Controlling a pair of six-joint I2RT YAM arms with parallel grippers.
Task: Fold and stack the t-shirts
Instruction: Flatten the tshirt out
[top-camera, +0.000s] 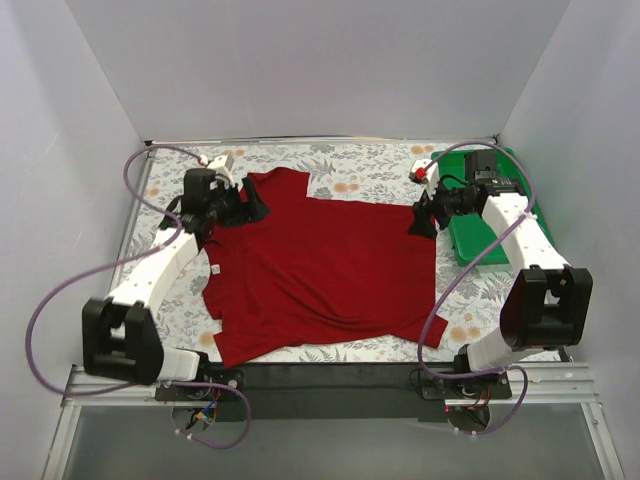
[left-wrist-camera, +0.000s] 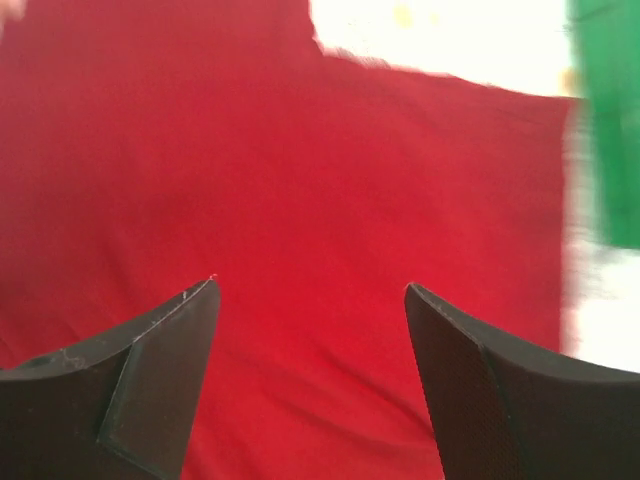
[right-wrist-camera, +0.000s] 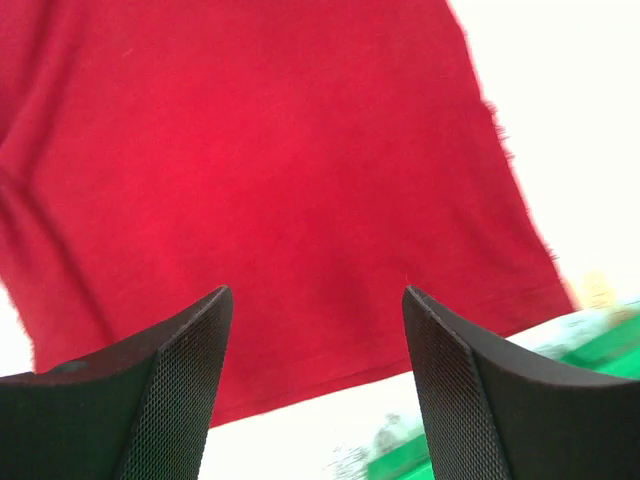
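Red t-shirt lies spread on floral table.

T-shirt: lies mid-worktop. Tray: on worktop, just right of t-shirt. Left tool: over t-shirt's far left part. Right tool: over its far right edge.

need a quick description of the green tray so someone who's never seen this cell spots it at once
Start at the flower-patterned table, where a dark red t-shirt lies spread across the middle. Beside the shirt's right edge, partly under the right arm, sits the tray: the only green thing on the table, flat and rectangular.
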